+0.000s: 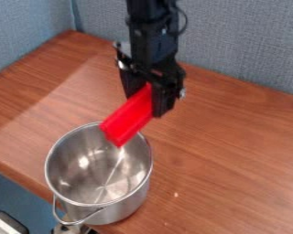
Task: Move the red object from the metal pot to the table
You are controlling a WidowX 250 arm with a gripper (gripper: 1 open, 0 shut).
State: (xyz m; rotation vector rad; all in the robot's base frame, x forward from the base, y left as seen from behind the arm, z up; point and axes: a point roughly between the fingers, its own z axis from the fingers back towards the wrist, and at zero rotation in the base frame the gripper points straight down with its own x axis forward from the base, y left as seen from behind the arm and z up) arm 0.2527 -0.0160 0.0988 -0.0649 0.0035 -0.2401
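While pointing straight down, my gripper [152, 90] clamps the red object [128, 120], block tilted, lower end over the metal pot [100, 174] rim, table [234, 155] beneath.

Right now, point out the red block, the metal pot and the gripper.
red block [127, 122], camera view, middle of its long face.
metal pot [139, 185], camera view, right rim.
gripper [153, 95], camera view, between its fingertips, clamped on the block.

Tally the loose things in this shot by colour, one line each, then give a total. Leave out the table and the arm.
Red: 1, the red block, held up in the pincer
Silver: 1, the metal pot, nothing in it
Total: 2
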